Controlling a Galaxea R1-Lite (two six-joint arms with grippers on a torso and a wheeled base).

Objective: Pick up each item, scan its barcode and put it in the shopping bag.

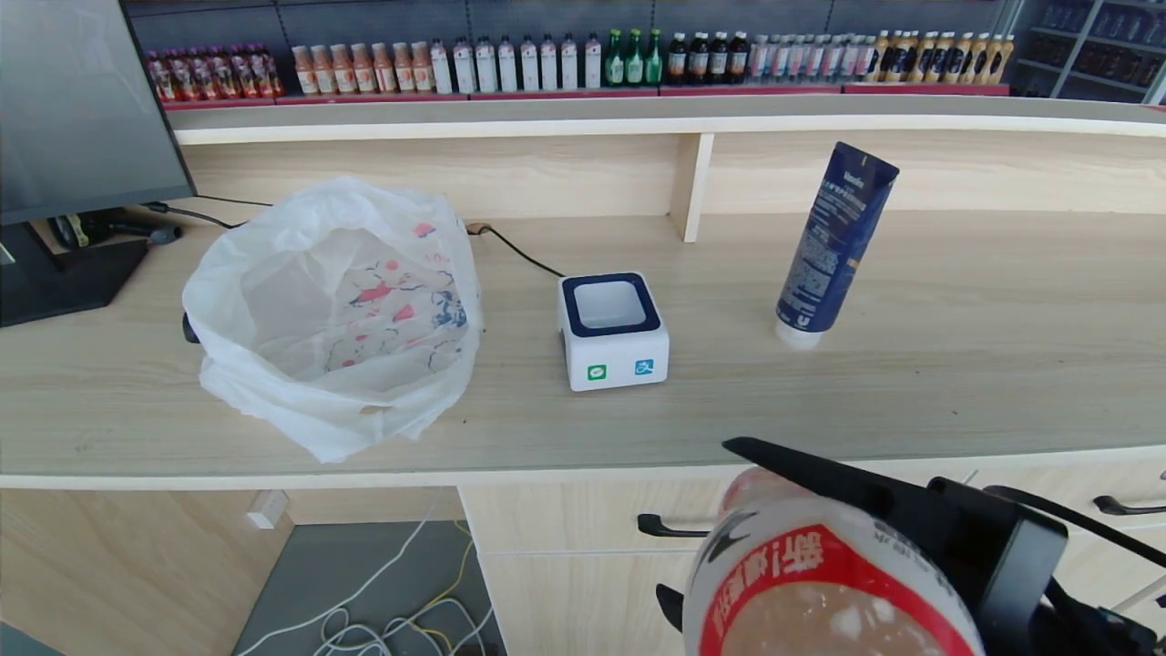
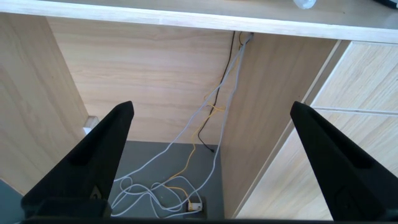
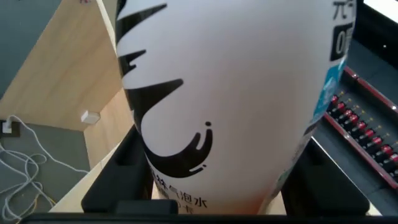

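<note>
Wooden counter [image 1: 956, 364] — shopping bag [image 1: 337, 310], scanner [image 1: 612, 330], standing blue tube [image 1: 833, 246]; drinks shelf [image 1: 583, 59] behind. Right gripper [image 1: 700, 526] clamps a bottle [image 1: 820, 583] before the counter's edge, partly cut off; left gripper [image 2: 211, 112] gapes empty.

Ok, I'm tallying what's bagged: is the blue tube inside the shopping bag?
No, the blue tube stands on the counter to the right of the scanner, apart from the shopping bag.
</note>
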